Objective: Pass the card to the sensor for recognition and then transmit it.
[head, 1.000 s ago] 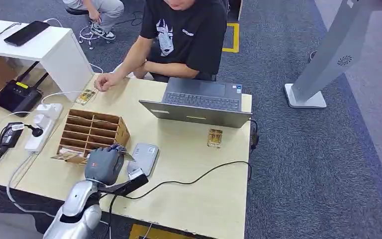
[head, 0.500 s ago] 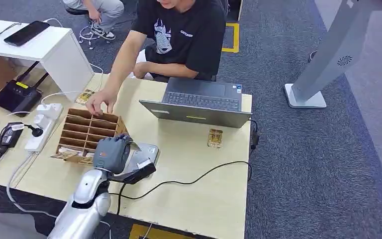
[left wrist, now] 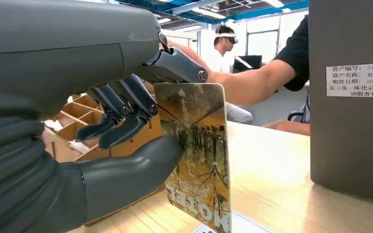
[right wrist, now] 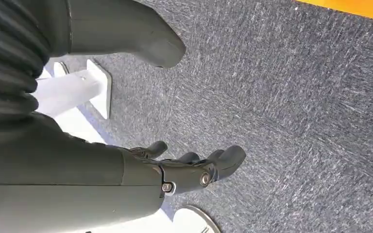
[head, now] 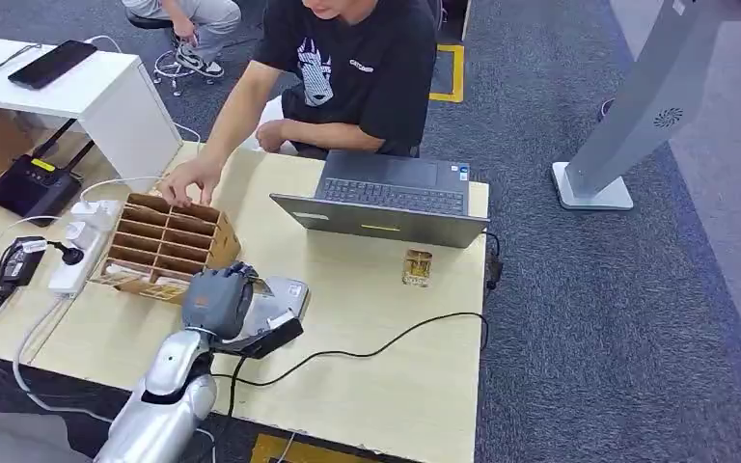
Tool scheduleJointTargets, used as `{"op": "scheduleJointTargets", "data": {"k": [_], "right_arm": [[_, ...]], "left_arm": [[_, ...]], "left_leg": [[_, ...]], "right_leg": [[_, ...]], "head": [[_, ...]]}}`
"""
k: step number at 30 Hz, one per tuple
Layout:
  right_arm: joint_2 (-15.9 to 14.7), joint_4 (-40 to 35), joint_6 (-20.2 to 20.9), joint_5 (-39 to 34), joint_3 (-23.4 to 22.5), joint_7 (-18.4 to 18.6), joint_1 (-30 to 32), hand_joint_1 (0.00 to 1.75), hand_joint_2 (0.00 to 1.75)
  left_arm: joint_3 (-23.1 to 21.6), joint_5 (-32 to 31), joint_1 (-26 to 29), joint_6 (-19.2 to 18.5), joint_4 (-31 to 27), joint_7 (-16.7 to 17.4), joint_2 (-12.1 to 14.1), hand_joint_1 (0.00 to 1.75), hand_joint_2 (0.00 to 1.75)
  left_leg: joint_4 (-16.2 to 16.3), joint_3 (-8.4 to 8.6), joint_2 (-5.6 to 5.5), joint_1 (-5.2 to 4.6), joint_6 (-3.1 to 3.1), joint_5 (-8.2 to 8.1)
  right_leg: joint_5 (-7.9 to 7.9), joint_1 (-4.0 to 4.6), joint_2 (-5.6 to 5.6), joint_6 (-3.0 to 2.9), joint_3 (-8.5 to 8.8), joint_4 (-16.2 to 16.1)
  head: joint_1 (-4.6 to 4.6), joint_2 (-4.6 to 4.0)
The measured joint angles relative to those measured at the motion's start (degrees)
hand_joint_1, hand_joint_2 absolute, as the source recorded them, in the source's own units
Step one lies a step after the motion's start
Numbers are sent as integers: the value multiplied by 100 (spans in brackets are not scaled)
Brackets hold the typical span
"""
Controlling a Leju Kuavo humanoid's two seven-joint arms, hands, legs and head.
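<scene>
Yellow and brown with an autumn forest print, the card (left wrist: 199,160) stands upright in the left hand (head: 216,299), pinched between the thick grey thumb (left wrist: 131,167) and the darker fingers (left wrist: 126,109). In the head view this hand is above the silver-grey sensor (head: 285,301), a flat box that lies on the light wooden table (head: 386,318); a black part with a white label sticks out just under the hand. I cannot tell whether the card touches the sensor.

Beside the hand, on its left side, stands a wooden card rack (head: 169,243) with many slots. A person in a black T-shirt (head: 352,68) sits at the far side of the table and rests one hand (head: 185,180) on the far edge of the rack. An open grey laptop (head: 386,198) is in front of this person, and a second card (head: 417,266) lies flat on the table near it. A black cable (head: 386,342) runs across the table from the sensor area to the right edge. A white power strip (head: 82,241) lies at the left.

The right hand (right wrist: 194,172) hangs over the grey carpet floor (right wrist: 296,97); its fingers are apart, a little bent, and it holds nothing.
</scene>
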Motion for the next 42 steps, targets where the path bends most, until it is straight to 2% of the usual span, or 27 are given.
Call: {"op": "scheduleJointTargets", "data": {"k": [8,21,42], "right_arm": [[4,0,2,39,15,39,-16,0,175],[52,7,55,87,52,85,-61,0,175],[55,7,66,79,52,111,-61,0,175]], "left_arm": [[-2,-94,-32,144,262,7,-2,175,175],[-90,-249,-289,476,1018,39,-15,175,175],[-125,-409,-391,579,1250,7,-26,175,175]], "left_leg": [[0,0,1,0,0,0],[0,1,-2,0,0,0],[0,4,-5,-1,6,4]], "right_leg": [[0,0,0,0,0,0],[0,0,-5,0,3,0],[2,0,-10,2,11,0]], "head": [[-2,0],[-2,-2],[0,0]]}}
